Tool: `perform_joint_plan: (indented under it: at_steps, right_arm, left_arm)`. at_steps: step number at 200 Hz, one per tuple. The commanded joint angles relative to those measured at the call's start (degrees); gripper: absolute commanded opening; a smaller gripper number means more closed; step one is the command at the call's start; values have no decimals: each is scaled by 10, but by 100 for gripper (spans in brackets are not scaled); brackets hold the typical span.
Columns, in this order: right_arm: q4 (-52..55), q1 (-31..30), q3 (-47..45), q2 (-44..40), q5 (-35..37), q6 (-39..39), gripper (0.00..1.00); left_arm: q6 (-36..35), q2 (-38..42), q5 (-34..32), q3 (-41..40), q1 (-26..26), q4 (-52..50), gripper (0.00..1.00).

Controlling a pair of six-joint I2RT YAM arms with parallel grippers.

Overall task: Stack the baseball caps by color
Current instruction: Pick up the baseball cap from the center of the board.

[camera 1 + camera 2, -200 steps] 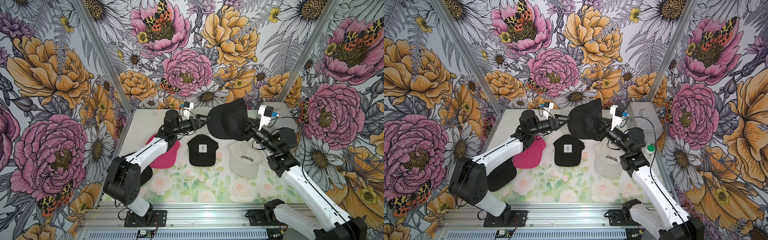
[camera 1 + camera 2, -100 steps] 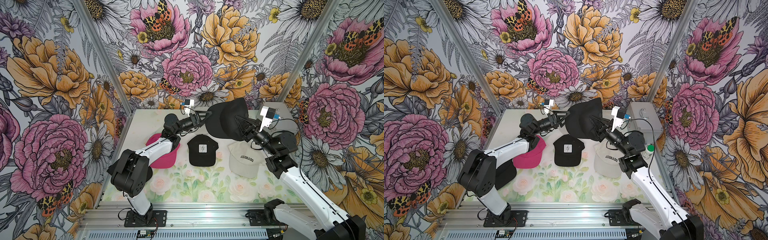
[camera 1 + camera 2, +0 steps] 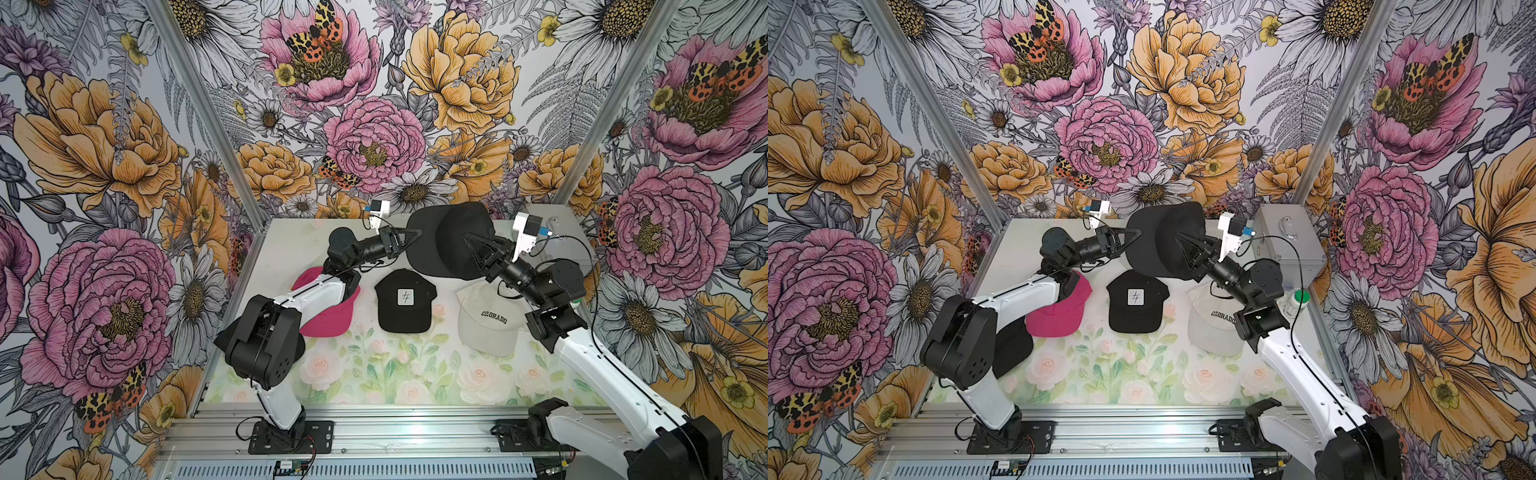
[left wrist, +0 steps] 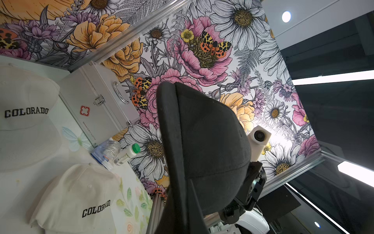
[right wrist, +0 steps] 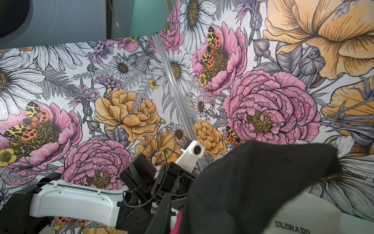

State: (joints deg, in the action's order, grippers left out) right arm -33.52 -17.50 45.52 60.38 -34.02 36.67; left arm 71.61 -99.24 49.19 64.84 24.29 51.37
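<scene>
A plain black cap [image 3: 451, 226] hangs in the air over the back of the table, between both arms. My left gripper [image 3: 417, 238] is shut on its brim, which shows edge-on in the left wrist view [image 4: 172, 141]. My right gripper [image 3: 467, 237] reaches into the crown; in the right wrist view one finger [image 5: 165, 208] stands off the fabric [image 5: 253, 182], so the jaws are open. On the table lie a hot pink cap [image 3: 328, 322], a black cap with a white patch [image 3: 405, 301] and a cream COLORADO cap [image 3: 488, 326]. The left wrist view shows two cream caps [image 4: 26, 113] [image 4: 81, 202].
A silver metal case [image 3: 1287, 241] stands at the back right corner, with a white green-lidded bottle [image 3: 1298, 301] in front of it. Another black cap [image 3: 1013, 345] lies by the left arm's base. Flowered walls close in three sides; an aluminium rail [image 3: 395, 419] runs along the front.
The left arm has reached right to the raised black cap and its jaws have shut on the brim. The right gripper's jaws, shut on the cap before, have parted.
</scene>
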Motion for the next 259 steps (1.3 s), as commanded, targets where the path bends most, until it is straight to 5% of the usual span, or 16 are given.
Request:
perform_joint_plan:
  at_steps: [1,69,124,224,259]
  right_arm:
    - [8,8,17,22,-97,33,56]
    - [-29,8,-3,12,-84,51,59]
    - [-204,6,-8,60,-91,133,57]
    - [-213,-10,-11,31,-172,82,49]
    - [-113,-11,17,46,-102,59,56]
  left_arm:
    - [-21,22,7,-1,-22,-3,0]
    - [-35,31,15,-3,-30,-32,0]
    - [-29,22,67,17,-39,-34,0]
    - [-89,54,68,-13,-82,-83,0]
    - [-147,59,69,-10,-81,-146,0]
